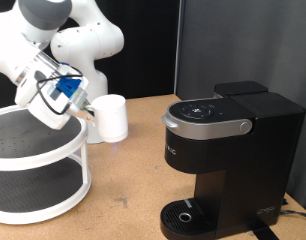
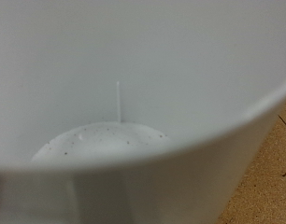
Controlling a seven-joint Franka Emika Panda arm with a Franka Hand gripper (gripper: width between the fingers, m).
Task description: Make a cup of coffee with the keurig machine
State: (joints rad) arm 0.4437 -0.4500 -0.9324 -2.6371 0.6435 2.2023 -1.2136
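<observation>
The cup [image 1: 112,116], a plain white mug, is upright just beside the top tier of a white round stand, at the exterior view's left. My gripper [image 1: 87,106] is at the cup's rim on its left side and looks shut on the cup's handle. In the wrist view the cup [image 2: 134,84] fills the frame: I look into its white, empty inside, and my fingers do not show there. The keurig machine [image 1: 228,150] stands at the exterior view's right, black, with its lid closed, a silver-rimmed button panel [image 1: 203,111] and a round drip tray [image 1: 184,215].
A two-tier white round stand [image 1: 33,165] sits at the exterior view's left, under and beside my arm. The wooden table top [image 1: 128,190] lies between the stand and the machine. A black backdrop is behind.
</observation>
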